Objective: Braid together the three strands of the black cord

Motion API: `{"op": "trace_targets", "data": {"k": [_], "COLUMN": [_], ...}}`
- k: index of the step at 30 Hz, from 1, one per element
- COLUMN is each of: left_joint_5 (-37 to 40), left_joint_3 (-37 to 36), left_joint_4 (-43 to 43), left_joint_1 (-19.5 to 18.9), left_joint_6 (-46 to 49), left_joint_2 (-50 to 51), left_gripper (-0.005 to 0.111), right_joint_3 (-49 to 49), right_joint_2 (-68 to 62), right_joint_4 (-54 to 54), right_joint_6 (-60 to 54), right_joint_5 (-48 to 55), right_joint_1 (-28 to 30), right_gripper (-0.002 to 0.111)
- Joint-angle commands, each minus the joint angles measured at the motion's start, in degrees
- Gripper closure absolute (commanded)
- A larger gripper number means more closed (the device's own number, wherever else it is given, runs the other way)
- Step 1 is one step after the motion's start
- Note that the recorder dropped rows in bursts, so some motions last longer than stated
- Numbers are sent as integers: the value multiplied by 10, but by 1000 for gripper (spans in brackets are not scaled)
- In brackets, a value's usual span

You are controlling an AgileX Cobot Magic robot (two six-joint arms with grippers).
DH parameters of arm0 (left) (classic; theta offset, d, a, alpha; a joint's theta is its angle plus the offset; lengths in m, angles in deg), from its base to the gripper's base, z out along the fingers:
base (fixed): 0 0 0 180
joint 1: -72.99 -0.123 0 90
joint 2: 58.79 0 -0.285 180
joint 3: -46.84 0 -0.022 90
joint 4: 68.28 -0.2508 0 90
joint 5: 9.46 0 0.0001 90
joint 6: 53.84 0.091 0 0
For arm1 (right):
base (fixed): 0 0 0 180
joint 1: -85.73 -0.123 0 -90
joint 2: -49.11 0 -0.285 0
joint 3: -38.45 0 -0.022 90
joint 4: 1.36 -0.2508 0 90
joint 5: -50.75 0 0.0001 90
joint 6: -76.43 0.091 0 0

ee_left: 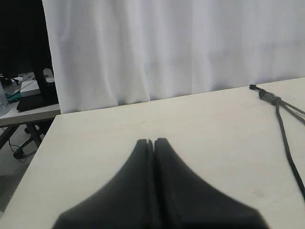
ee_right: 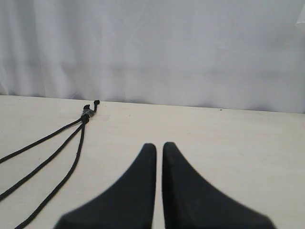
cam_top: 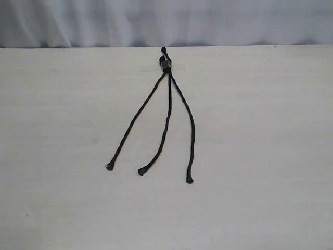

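A black cord (cam_top: pixel 166 63) is lying flat on a pale worktop (cam_top: pixel 260 156). Its knotted top is sitting at the far edge, near the middle, under what looks like clear tape. The tape is likely pinning that end so the strands can be pulled and crossed without the whole cord sliding.

From the knot, the three strands (cam_top: pixel 168 112) are fanning toward the near side, separate and uncrossed, with their knobby tips well apart. No braiding is showing yet. Spread like this, each strand is offering a clear place to grip.

A white curtain (cam_top: pixel 208 21) is hanging behind the far edge. Neither arm is showing in the exterior view. The left end effector (ee_left: pixel 153 142) is hovering over bare worktop left of the cord, its jaws pressed together and gripping nothing. The right end effector (ee_right: pixel 159 145) is hovering to the cord's right, its jaws drawn almost together and also empty.
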Motion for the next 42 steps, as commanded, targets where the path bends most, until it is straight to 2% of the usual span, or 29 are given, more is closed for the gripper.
{"op": "trace_targets", "data": {"k": [1,27,29,30,33,34,35,36,38,39,40,41,42], "left_joint_5": [-8,-10,-41,-85,-182,-282,-330,-388,-475,-476,-423,-390,-312], "left_joint_3": [-2,-2,-2,-2,-2,-2,-2,-2,9,21,55,70,107], "left_joint_4": [4,4,12,76,160,169,168,161,116,102,80,69,35], "left_joint_1": [0,0,0,0,0,0,0,0,0,0,0,0,0], "left_joint_6": [-1,-1,-3,-30,-84,-120,-140,-160,-174,-177,-177,-177,-177], "left_joint_2": [-1,-1,-1,-1,-1,-1,-1,-1,-1,-1,-1,-1,32], "left_gripper": [107,107,107,107,107,107,107,107,107,107,107,107,107], "right_joint_3": [-2,-2,-2,-2,-2,-2,-2,-2,-2,-2,21,42,101], "right_joint_2": [3,3,3,3,3,3,3,3,3,3,3,0,-34], "right_joint_4": [0,0,0,0,0,0,0,0,1,12,49,62,89], "right_joint_6": [-4,-4,-4,-4,-3,3,16,51,205,207,198,196,196], "right_joint_5": [0,0,0,-8,-54,-124,-160,-242,-397,-430,-433,-390,-268], "right_joint_1": [2,2,2,2,2,2,2,2,2,2,2,2,2], "right_gripper": [104,104,104,104,104,104,104,104,104,104,104,104,104]}}
